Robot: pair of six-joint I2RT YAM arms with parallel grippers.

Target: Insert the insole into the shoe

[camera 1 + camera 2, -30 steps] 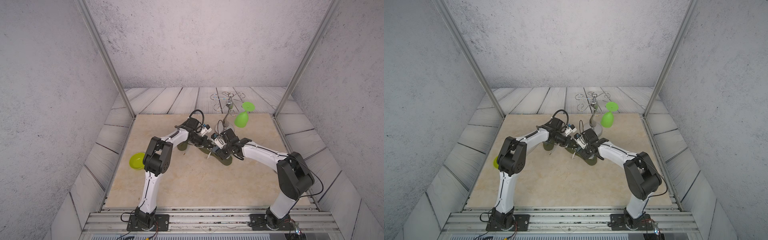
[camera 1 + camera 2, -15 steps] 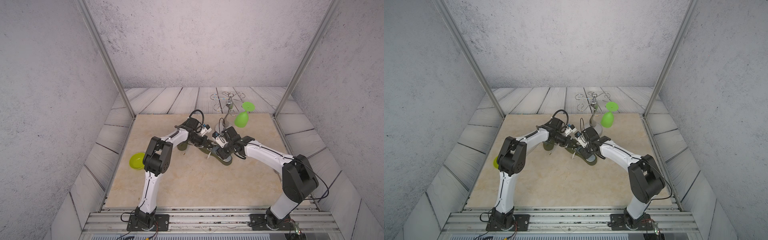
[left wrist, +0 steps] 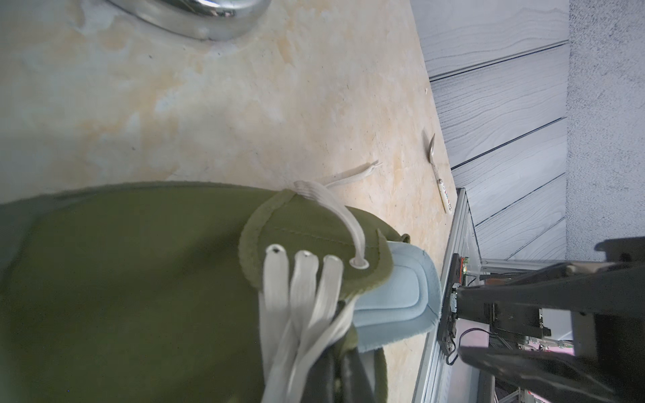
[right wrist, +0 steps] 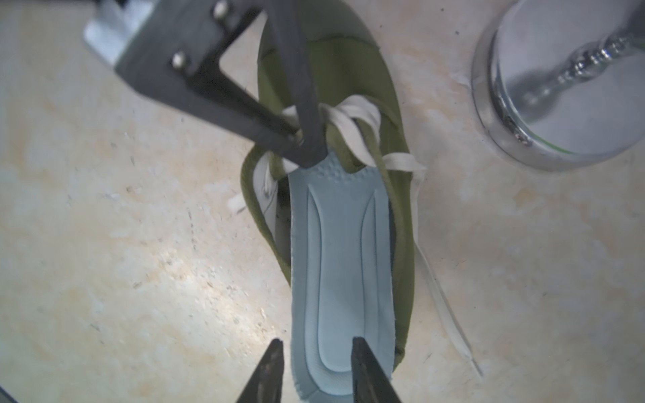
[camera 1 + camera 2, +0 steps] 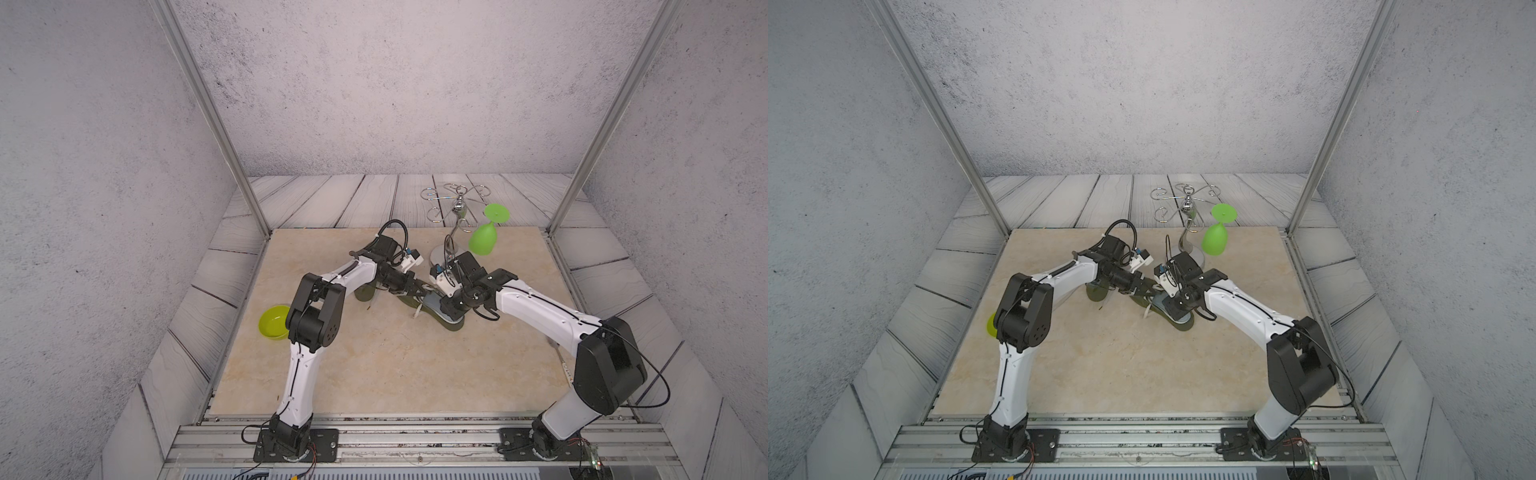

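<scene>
An olive green shoe (image 5: 452, 325) (image 4: 349, 69) with white laces lies mid-table in both top views. The light blue insole (image 4: 342, 261) (image 3: 394, 300) (image 5: 1169, 309) lies along its opening, the front under the tongue and the heel end showing over the heel rim. My left gripper (image 4: 307, 143) (image 3: 343, 380) (image 5: 419, 289) is shut on the shoe's tongue at the laces. At the insole's heel end my right gripper (image 4: 316, 352) (image 5: 446, 305) is open. One of its fingertips (image 4: 357, 343) is over the insole, its mate beside it over the table.
A chrome glass stand (image 5: 455, 208) with a round base (image 4: 558, 87) stands just behind the shoe, and a green wine glass (image 5: 484, 239) hangs from it. Under my left arm lies a second olive shoe (image 5: 365, 293). A green bowl (image 5: 274, 322) sits left, a spoon (image 3: 439, 178) right.
My right gripper's jaws have come closer together over the insole's heel end, and that arm has shifted slightly. The left arm and the shoe have stayed put.
</scene>
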